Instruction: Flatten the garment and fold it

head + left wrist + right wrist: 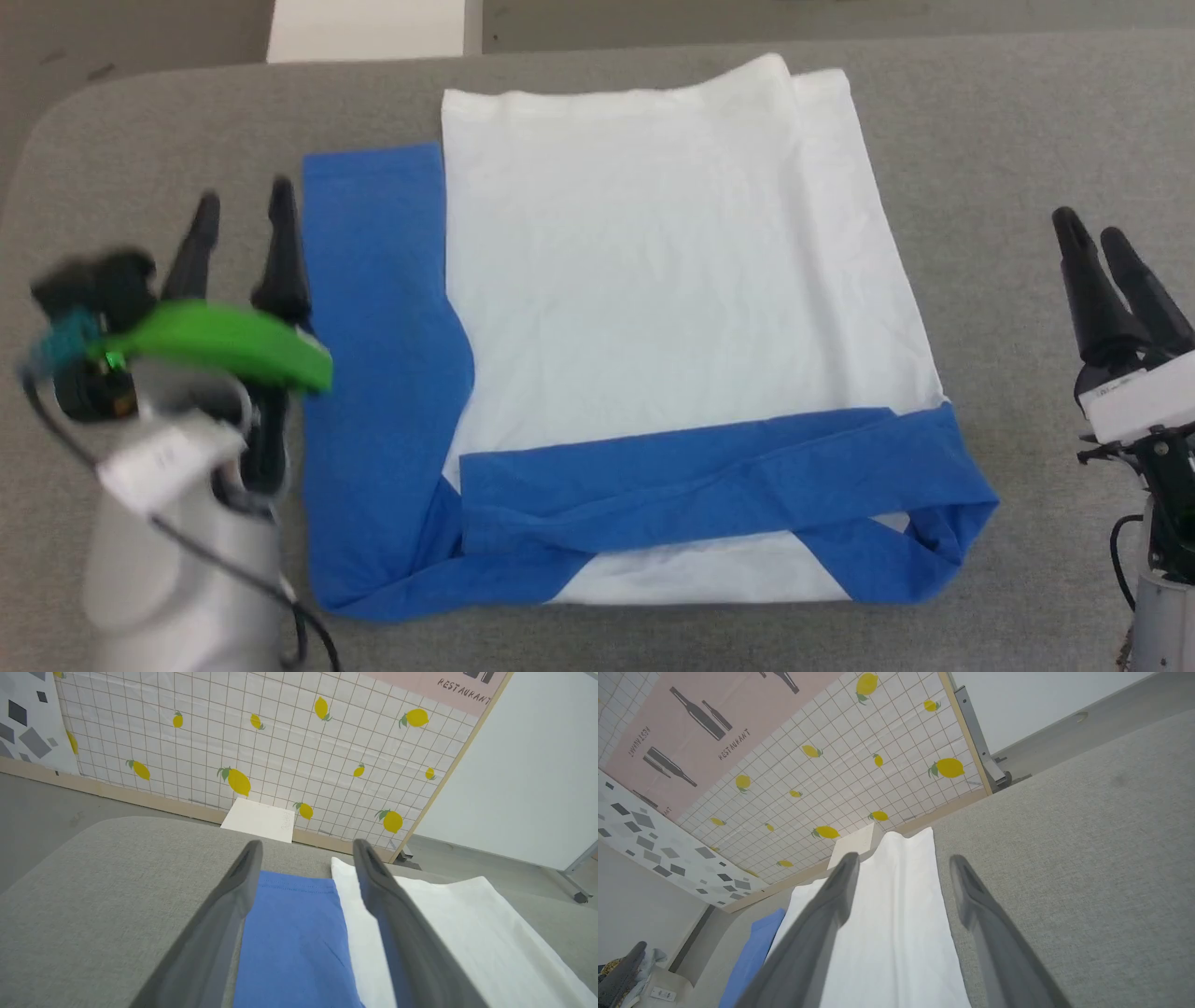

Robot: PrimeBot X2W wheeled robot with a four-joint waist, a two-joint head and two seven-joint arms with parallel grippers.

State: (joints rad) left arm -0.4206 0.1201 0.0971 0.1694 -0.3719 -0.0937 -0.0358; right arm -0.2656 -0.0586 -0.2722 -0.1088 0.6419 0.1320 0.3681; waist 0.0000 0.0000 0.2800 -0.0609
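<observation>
The garment [672,308] lies flat on the grey table, its white body spread out. One bright blue sleeve [378,373] runs down its left side and another [709,476] is folded across the near part. My left gripper [243,201] hovers open just left of the left sleeve, holding nothing. In the left wrist view the open left gripper [306,847] frames the blue sleeve [294,938] and the white body [467,933]. My right gripper [1094,229] stands open, apart from the garment's right edge. Between the open right gripper [901,858] fingers, the white cloth [896,933] shows below.
The grey cloth-covered table [1027,131] has rounded far corners and free room on both sides of the garment. A white box [369,28] sits on the floor beyond the far edge, against a lemon-patterned wall panel [280,742].
</observation>
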